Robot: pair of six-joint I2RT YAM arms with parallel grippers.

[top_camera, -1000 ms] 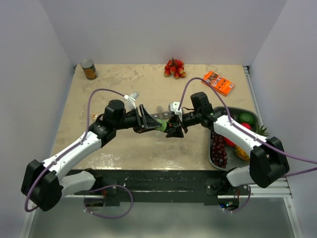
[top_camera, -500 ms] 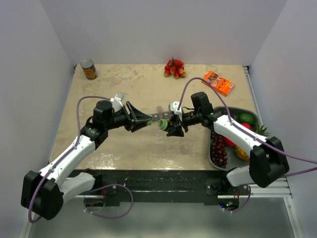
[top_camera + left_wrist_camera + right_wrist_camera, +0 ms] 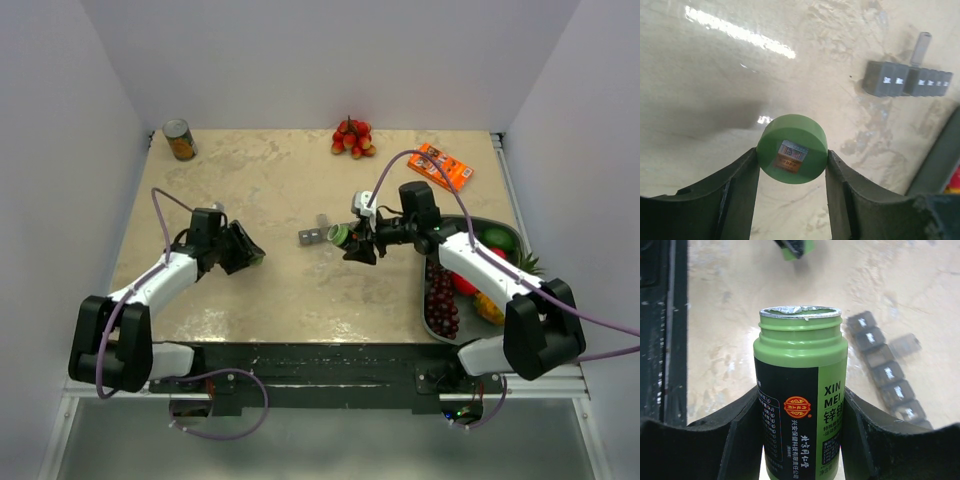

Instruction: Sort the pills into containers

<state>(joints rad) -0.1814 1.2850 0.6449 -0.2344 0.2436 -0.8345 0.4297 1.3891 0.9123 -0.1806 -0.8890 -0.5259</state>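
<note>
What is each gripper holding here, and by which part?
The left gripper holds the green cap by its round side wall. The right gripper holds the uncapped green bottle by its labelled body, below the neck.

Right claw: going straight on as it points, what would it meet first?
Likely the left claw holding the green cap, across bare table; the containers lie beside that line. Depth unclear.
</note>
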